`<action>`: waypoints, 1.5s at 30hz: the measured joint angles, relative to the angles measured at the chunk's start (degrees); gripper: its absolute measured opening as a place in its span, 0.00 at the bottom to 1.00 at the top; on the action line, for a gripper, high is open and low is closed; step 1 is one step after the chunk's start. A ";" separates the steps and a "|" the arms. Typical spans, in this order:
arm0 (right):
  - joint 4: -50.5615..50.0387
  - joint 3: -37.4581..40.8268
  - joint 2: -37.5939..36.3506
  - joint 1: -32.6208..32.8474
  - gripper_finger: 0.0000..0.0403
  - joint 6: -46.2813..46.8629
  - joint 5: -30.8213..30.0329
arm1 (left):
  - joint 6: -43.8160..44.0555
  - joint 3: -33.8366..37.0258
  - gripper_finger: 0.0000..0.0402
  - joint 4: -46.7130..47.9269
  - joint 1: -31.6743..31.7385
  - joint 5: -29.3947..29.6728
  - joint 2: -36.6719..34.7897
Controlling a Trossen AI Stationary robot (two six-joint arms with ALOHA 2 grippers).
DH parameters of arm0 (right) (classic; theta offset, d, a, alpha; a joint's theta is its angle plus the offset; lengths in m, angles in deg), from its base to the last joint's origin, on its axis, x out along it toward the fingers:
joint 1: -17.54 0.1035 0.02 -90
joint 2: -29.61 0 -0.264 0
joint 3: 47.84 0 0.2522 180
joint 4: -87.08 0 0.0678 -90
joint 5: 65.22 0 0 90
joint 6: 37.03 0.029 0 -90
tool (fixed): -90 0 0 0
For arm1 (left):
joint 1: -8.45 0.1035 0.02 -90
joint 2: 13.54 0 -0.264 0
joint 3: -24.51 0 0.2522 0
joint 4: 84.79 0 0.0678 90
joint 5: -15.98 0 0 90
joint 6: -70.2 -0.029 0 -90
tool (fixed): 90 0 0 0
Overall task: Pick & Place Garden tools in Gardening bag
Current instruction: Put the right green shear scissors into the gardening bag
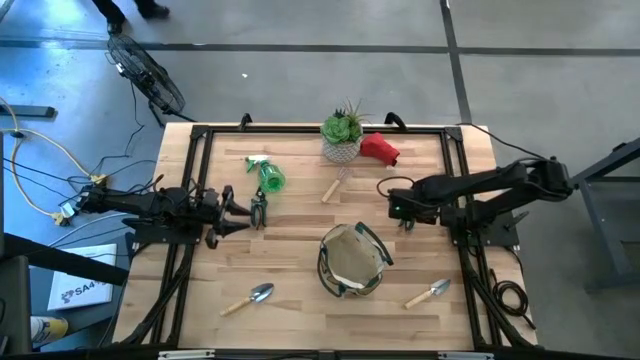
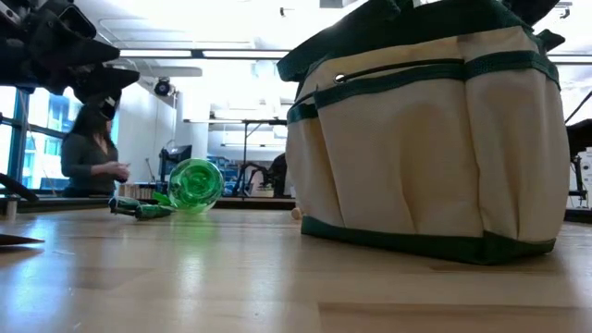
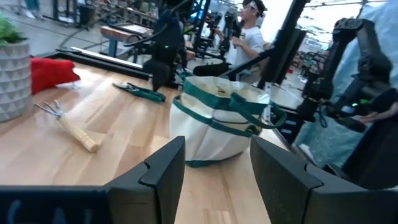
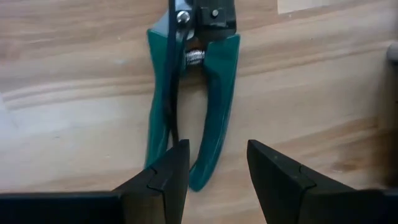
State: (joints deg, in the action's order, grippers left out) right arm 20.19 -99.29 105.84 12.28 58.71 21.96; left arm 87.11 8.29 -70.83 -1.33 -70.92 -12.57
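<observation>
A green-handled pruner (image 4: 193, 106) lies flat on the table, directly under my right gripper (image 4: 217, 165). That gripper points down, and its open fingers stand above the handles' free ends without touching them. My left gripper (image 3: 217, 168) hovers level and open at the table's left, holding nothing. A second pruner (image 1: 258, 207) lies just beyond its fingertips. The tan gardening bag (image 1: 352, 260) with a green rim stands upright at the near middle. A green spray bottle (image 1: 268, 175) lies on its side. Two trowels (image 1: 248, 298) (image 1: 428, 293) lie flat near the front edge.
A spiky plant in a white pot (image 1: 342, 135) stands at the far middle, with a red soft item (image 1: 380, 148) beside it. A wooden-handled rake (image 1: 335, 185) lies in front of the pot. A person (image 2: 92, 153) stands in the room beyond the table.
</observation>
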 joint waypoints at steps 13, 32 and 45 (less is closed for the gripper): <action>0.91 0.00 3.43 -0.92 0.38 0.00 -0.15 | 0.36 0.00 0.45 1.41 0.00 -1.32 0.00; 8.84 4.94 3.66 -1.64 0.38 -0.97 3.94 | 0.10 -0.22 0.45 2.76 0.02 -0.90 0.01; 9.05 6.10 3.59 -1.55 0.21 -8.16 -0.97 | -0.10 -0.17 0.45 2.81 0.02 -0.80 0.00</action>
State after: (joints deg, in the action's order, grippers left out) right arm 29.23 -93.19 109.42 10.73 50.55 20.99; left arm 87.02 8.11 -68.02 -1.31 -71.72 -12.57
